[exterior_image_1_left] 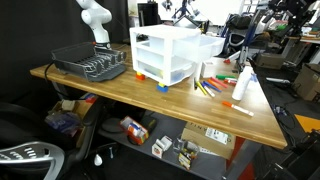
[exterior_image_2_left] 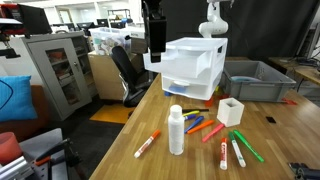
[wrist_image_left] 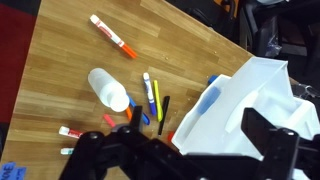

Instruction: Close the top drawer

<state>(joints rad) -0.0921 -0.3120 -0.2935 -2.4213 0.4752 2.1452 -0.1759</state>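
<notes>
Wrist view: fingers [wrist_image_left: 268,135] spread wide, gripping nothing; top drawer [wrist_image_left: 235,95] pulled out, contents indiscernible.

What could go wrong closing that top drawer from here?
1. The drawer unit stands on small feet; pushing the top drawer may slide the whole unit.
2. The gripper hangs off to one side of the drawer; an off-centre push could jam it.
3. The upright bottle and loose markers sit nearby; a wide sweep could knock them.
</notes>
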